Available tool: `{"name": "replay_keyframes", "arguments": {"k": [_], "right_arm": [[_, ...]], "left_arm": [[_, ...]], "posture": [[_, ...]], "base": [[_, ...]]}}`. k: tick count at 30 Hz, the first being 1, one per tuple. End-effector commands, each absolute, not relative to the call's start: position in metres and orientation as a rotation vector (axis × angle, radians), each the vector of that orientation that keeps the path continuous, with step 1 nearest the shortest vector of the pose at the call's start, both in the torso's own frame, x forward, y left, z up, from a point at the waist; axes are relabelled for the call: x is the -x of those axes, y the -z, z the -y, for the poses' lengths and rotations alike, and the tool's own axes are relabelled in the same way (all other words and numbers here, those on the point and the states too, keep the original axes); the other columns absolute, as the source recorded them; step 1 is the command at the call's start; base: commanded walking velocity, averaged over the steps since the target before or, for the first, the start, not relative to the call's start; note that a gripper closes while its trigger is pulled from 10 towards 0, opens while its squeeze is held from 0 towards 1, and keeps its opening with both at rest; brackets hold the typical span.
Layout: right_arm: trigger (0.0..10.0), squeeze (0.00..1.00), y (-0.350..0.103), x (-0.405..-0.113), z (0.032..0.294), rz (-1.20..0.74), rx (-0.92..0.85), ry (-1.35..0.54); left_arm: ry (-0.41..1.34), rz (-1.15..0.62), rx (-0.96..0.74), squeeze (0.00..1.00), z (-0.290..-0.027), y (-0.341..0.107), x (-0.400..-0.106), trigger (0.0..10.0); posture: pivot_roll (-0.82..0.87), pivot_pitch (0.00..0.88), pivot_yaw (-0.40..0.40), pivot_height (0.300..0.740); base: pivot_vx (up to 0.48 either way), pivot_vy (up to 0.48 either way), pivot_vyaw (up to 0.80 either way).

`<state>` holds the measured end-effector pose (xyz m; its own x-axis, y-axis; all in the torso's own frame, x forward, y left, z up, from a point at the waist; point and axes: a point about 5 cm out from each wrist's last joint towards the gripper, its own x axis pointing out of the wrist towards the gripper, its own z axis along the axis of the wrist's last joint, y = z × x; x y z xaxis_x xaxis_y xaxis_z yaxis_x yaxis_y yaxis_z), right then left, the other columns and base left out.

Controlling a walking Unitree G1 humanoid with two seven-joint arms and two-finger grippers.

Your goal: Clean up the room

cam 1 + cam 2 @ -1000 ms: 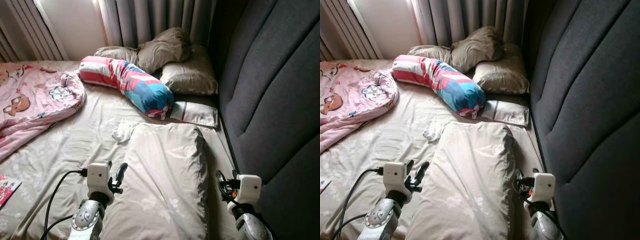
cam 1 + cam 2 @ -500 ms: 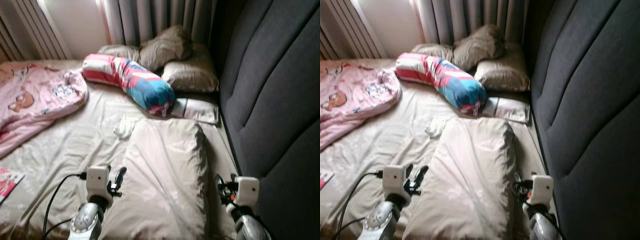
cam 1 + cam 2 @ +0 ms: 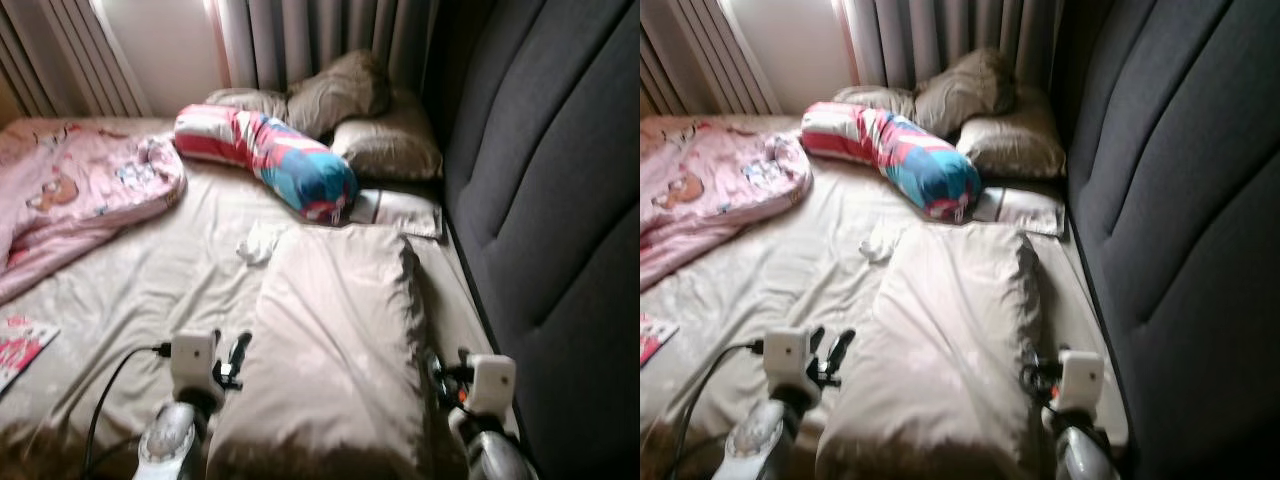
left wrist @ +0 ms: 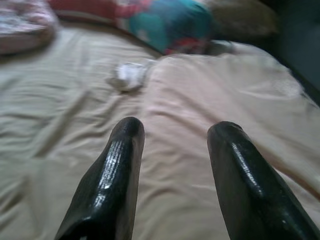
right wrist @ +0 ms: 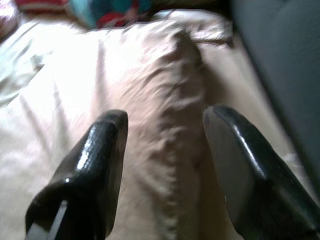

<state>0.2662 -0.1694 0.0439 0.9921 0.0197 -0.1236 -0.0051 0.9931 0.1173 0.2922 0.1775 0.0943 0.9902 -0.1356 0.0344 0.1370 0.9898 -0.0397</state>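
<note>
Pillow, large, beige, fabric (image 3: pixel 335 340): its long axis runs 6 to 12 o'clock on the beige-sheeted bed (image 3: pixel 150 290), its far end at 12 by the striped red-and-blue bolster (image 3: pixel 270 160). Left wrist view: left gripper (image 4: pixel 172 145), fingers spread, over its edge. Right wrist view: right gripper (image 5: pixel 162 135), spread likewise.

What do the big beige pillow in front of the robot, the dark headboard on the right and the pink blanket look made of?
Big beige pillow: woven fabric, probably cotton, with a slight sheen and soft creases. Dark grey headboard: upholstered padded panels, matte textile by the look, with stitched seams between them. Pink cartoon-print blanket: soft, thick bunched cloth, possibly fleece; the blur leaves the weave open.
</note>
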Motion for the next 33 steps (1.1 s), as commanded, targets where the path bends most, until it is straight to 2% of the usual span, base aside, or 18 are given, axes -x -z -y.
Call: {"name": "replay_keyframes", "arguments": {"k": [1, 30, 33], "right_arm": [[10.0, 0.00, -0.045, -0.269, 0.170, -0.134, -0.111, -0.012], [10.0, 0.00, -0.051, -0.283, 0.166, -0.120, -0.122, -0.008], [10.0, 0.00, -0.051, -0.283, 0.166, -0.117, -0.121, -0.009]], "left_arm": [[0.128, -0.033, 0.028, 0.00, -0.181, -0.082, -0.287, 10.0], [0.179, -0.028, 0.042, 0.00, -0.170, -0.085, -0.295, 10.0], [0.177, -0.027, 0.043, 0.00, -0.170, -0.085, -0.296, 10.0]], "posture": [[-0.10, 0.191, 0.012, 0.646], [-0.11, 0.194, 0.020, 0.646], [-0.11, 0.195, 0.020, 0.646]], "base": [[0.000, 0.000, 0.00], [0.000, 0.000, 0.00], [0.290, 0.000, 0.00]]}}
